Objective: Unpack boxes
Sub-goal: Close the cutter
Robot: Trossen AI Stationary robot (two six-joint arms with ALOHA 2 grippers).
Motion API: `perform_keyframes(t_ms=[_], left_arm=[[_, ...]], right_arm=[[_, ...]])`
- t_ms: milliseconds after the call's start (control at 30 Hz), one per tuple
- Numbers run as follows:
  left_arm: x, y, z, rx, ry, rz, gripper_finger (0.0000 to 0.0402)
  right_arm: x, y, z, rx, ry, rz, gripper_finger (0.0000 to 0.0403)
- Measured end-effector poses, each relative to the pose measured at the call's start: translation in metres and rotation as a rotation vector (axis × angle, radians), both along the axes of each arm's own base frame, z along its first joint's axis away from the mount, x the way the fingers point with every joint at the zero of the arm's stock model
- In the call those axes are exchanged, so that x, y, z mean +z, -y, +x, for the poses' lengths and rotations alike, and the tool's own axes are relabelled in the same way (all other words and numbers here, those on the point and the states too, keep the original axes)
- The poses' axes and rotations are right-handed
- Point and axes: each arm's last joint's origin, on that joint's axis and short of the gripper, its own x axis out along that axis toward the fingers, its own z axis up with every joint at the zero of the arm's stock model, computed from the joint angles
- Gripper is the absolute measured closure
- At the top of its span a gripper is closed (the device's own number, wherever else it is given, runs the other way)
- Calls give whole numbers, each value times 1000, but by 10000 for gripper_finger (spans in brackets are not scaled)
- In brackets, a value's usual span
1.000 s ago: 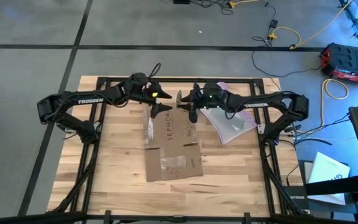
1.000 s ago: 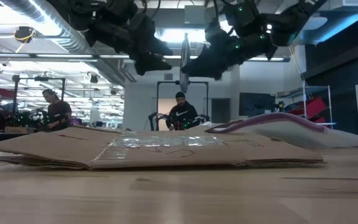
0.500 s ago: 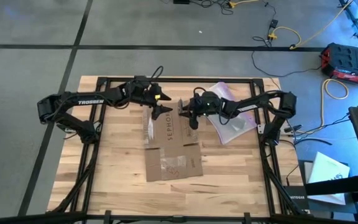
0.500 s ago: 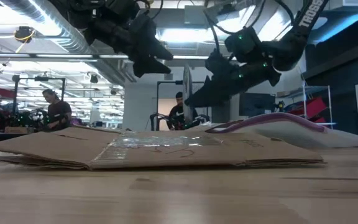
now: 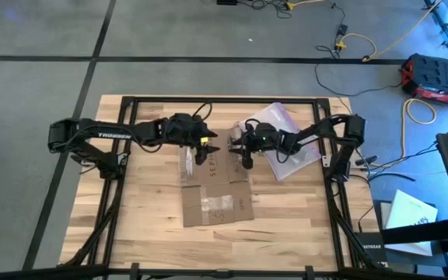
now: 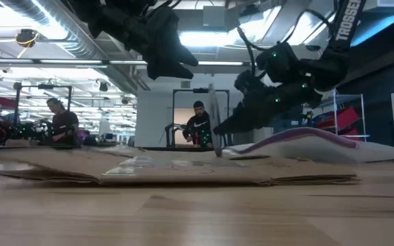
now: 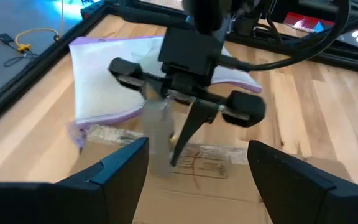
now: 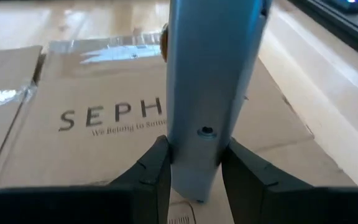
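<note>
The box (image 5: 212, 187) lies flattened on the wooden table, with black "SEPH" lettering (image 8: 110, 115) facing up and clear tape on its flaps. My right gripper (image 5: 242, 155) hangs low over the box's far part, shut on a grey knife-like tool (image 6: 214, 119). The tool's lower end (image 6: 217, 153) is at the cardboard; I cannot tell whether it touches. My left gripper (image 5: 203, 152) hovers open above the box's far left part, higher than the right one (image 6: 176, 65), with nothing between its fingers (image 7: 123, 165). My right gripper pinches the grey tool's flat body (image 8: 194, 134) between its two fingers (image 8: 148, 168), which lie across it. The fingers slant down from the table's right side. The tool stands nearly upright, its lower end down at the box.
A clear plastic bag with a purple edge (image 5: 290, 148) lies on the table right of the box, under my right arm. Black frame rails (image 5: 224, 99) run along the table's edges. In the low view, people (image 6: 200, 126) show in the room beyond.
My right gripper has come down toward the box with the grey tool, whose lower end now reaches the cardboard. My left gripper has shifted slightly toward the table's near edge, over the box's far left part, staying high.
</note>
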Motion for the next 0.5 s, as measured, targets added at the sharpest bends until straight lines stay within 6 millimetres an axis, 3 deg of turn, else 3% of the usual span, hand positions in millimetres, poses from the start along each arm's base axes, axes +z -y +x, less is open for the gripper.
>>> perform_keyframes(t_ms=[233, 500], left_arm=[[0, 9, 2, 24, 10, -62, 145], [0, 25, 4, -36, 9, -50, 145]], right_arm=[[-20, 0, 6, 45, 41, 22, 313], [-13, 0, 5, 25, 44, 33, 314]])
